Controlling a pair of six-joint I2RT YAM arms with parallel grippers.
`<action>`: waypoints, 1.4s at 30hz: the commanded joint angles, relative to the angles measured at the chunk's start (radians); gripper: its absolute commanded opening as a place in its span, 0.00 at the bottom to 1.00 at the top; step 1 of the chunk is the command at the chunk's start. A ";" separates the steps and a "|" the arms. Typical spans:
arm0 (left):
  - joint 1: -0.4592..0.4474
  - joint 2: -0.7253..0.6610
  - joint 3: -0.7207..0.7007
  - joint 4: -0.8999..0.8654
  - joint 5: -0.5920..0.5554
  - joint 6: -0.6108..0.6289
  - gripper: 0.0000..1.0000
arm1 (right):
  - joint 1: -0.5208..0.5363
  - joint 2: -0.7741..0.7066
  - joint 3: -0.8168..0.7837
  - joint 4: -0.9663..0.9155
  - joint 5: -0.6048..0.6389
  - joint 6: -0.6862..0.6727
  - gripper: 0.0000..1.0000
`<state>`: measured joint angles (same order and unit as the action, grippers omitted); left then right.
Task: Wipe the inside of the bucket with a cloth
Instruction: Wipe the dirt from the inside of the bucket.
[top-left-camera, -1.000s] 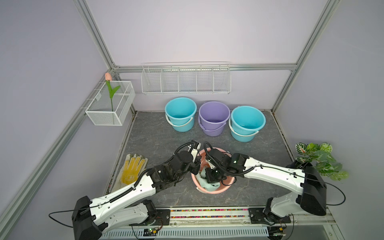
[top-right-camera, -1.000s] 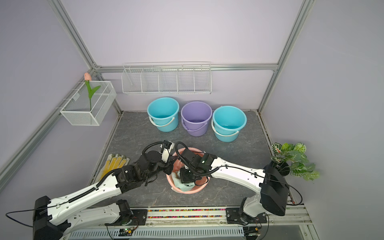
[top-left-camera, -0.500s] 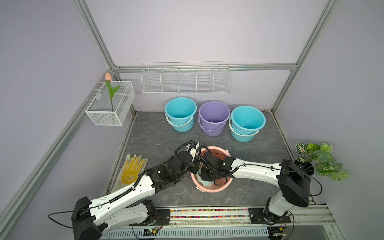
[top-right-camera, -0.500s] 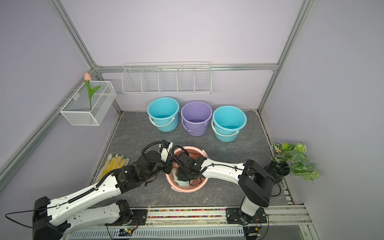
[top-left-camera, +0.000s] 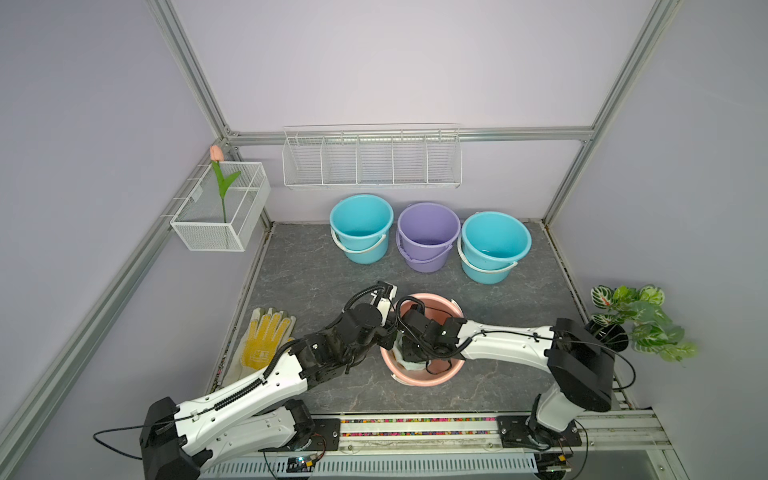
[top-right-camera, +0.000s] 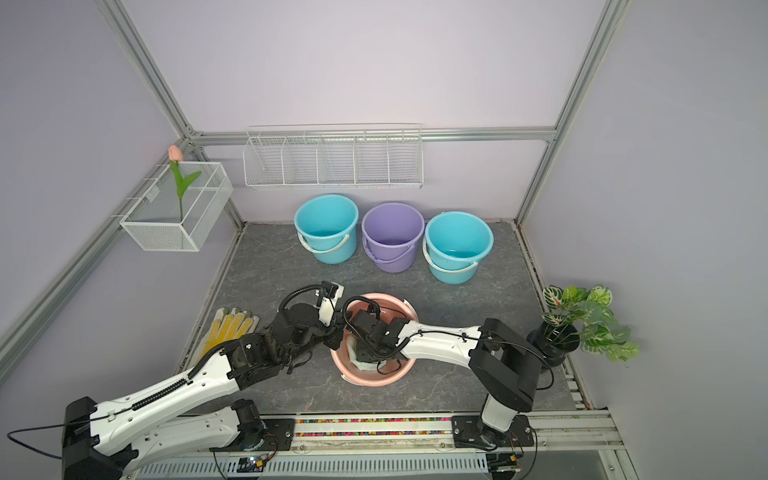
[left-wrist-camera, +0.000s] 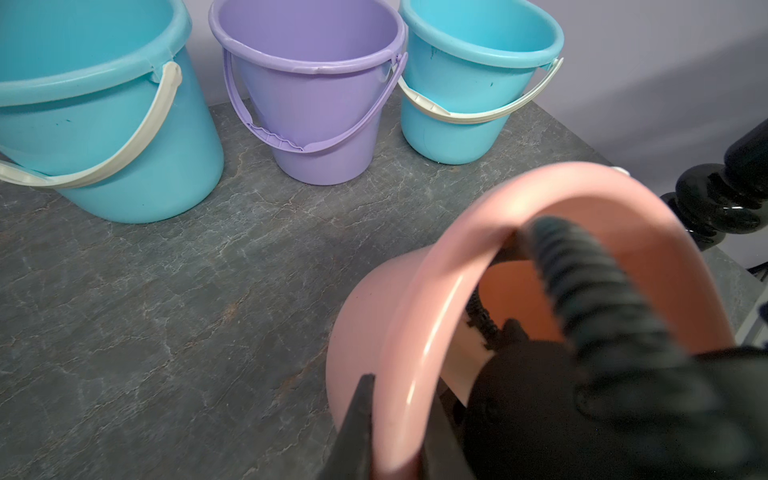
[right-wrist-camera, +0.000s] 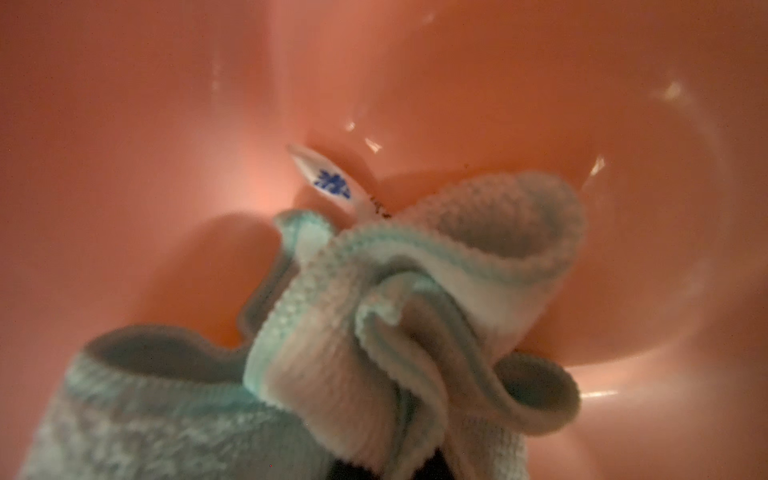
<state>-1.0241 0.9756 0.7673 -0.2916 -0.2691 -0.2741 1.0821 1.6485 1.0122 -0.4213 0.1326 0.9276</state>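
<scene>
The grey table (top-left-camera: 316, 282) carries everything. The left arm (top-left-camera: 257, 386) reaches in from the near left and the right arm (top-left-camera: 507, 345) from the near right, and they meet at the pink bucket (top-left-camera: 434, 297), which stands near the front middle. Three more stand in a row by the back wall: the left blue bucket (top-left-camera: 361, 228), the purple bucket (top-left-camera: 428, 237) and the right blue bucket (top-left-camera: 494, 245). A glove (top-left-camera: 266, 340) lies flat just left of the left arm. The left gripper (left-wrist-camera: 399, 395) is clamped on the pink bucket's rim, one finger outside the wall and one inside. The right gripper (top-left-camera: 411, 352) is down inside that bucket, its jaws closed on the cloth (right-wrist-camera: 374, 311). The cloth is bunched in folds low against the inner wall and bottom. Its white label (right-wrist-camera: 328, 183) sticks out of the folds
</scene>
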 joint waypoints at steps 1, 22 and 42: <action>-0.010 -0.025 0.006 0.063 -0.007 -0.004 0.00 | 0.011 -0.117 -0.015 -0.104 -0.016 0.017 0.07; -0.010 0.018 0.005 0.101 -0.004 -0.056 0.00 | 0.012 -0.494 -0.082 0.103 -0.115 0.309 0.07; -0.010 0.036 0.010 0.127 0.030 -0.073 0.00 | 0.017 -0.281 -0.092 0.320 0.192 0.580 0.07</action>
<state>-1.0199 1.0328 0.7673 -0.2207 -0.3004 -0.3370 1.1110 1.3281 0.9051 -0.1123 0.2474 1.4418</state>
